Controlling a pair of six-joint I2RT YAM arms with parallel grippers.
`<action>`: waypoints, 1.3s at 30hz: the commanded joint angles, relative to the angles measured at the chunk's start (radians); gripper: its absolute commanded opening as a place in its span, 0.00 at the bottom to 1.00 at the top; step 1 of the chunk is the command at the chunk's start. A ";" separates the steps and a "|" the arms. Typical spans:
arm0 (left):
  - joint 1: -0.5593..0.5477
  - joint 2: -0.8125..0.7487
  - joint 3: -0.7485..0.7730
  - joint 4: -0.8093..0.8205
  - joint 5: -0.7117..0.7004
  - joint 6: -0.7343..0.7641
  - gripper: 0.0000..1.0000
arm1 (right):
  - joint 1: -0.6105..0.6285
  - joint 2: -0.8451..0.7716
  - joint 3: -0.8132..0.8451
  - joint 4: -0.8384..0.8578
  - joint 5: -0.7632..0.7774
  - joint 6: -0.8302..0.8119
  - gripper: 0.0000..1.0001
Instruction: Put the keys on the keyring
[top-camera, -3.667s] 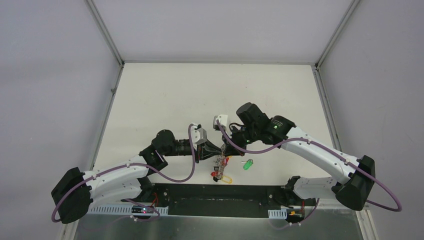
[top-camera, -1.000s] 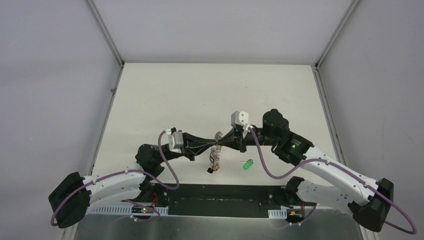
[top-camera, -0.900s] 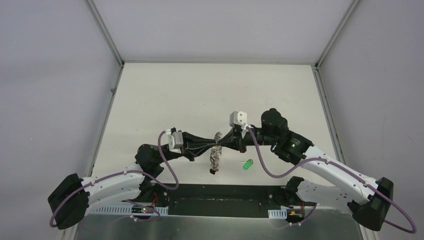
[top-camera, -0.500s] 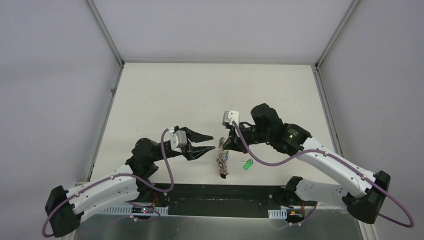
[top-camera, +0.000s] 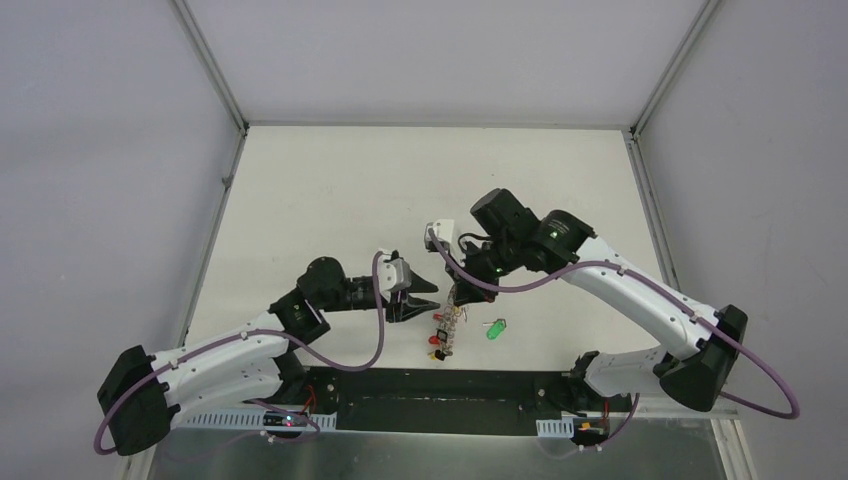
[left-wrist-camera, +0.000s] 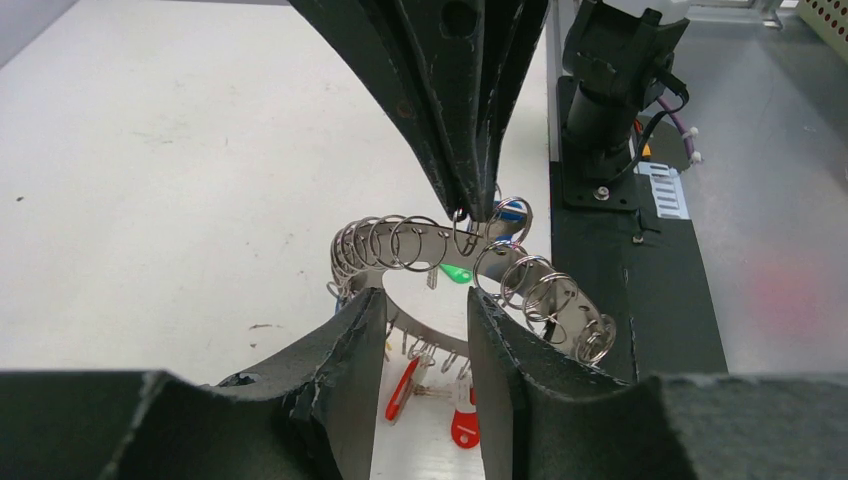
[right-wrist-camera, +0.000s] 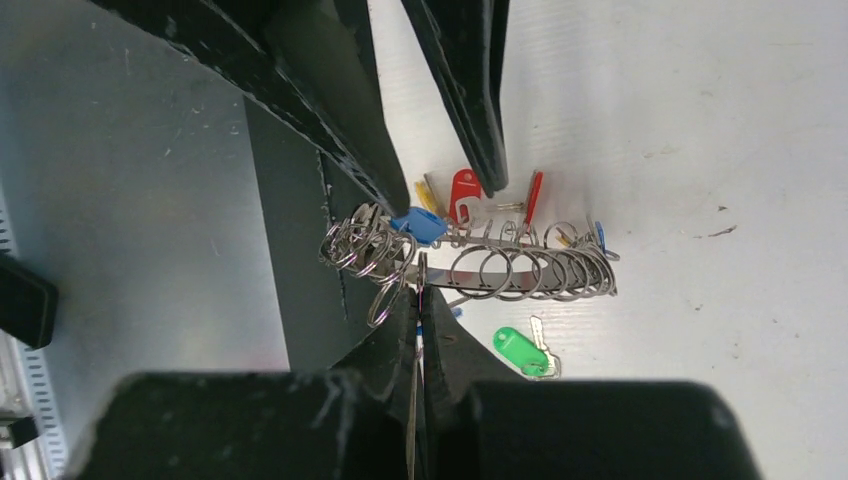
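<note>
My right gripper (top-camera: 458, 298) is shut on the keyring (top-camera: 447, 330), a silvery band strung with many small split rings, and holds it hanging just above the table. The ring also shows in the right wrist view (right-wrist-camera: 520, 272), pinched between my right gripper's (right-wrist-camera: 420, 292) fingers. My left gripper (top-camera: 435, 297) is open just left of the ring; in its view (left-wrist-camera: 425, 300) the ring (left-wrist-camera: 400, 240) arches just beyond the fingertips. The blue key tag (right-wrist-camera: 415, 225) sits at the ring's crowded end (left-wrist-camera: 510, 210). The green key (top-camera: 495, 328) lies loose on the table (right-wrist-camera: 520, 350).
Red-tagged keys (left-wrist-camera: 460, 425) and a yellow one dangle under the ring (right-wrist-camera: 462, 190). A dark slot and metal base plate (top-camera: 430, 385) run along the table's near edge, right below the ring. Grey walls close in the table's sides and back.
A second ago both grippers were together at the top of the hanging ring. My left gripper has let go, opened, and come back beside it. My right arm has raised the ring a little.
</note>
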 joint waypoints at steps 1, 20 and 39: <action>-0.006 0.052 0.031 0.121 0.052 -0.008 0.35 | -0.006 0.051 0.117 -0.117 -0.059 -0.019 0.00; -0.037 0.109 -0.012 0.273 0.060 -0.065 0.26 | -0.022 0.086 0.114 -0.101 -0.077 0.004 0.00; -0.036 0.112 -0.031 0.263 -0.034 -0.190 0.27 | -0.024 -0.008 0.031 0.017 -0.098 -0.004 0.00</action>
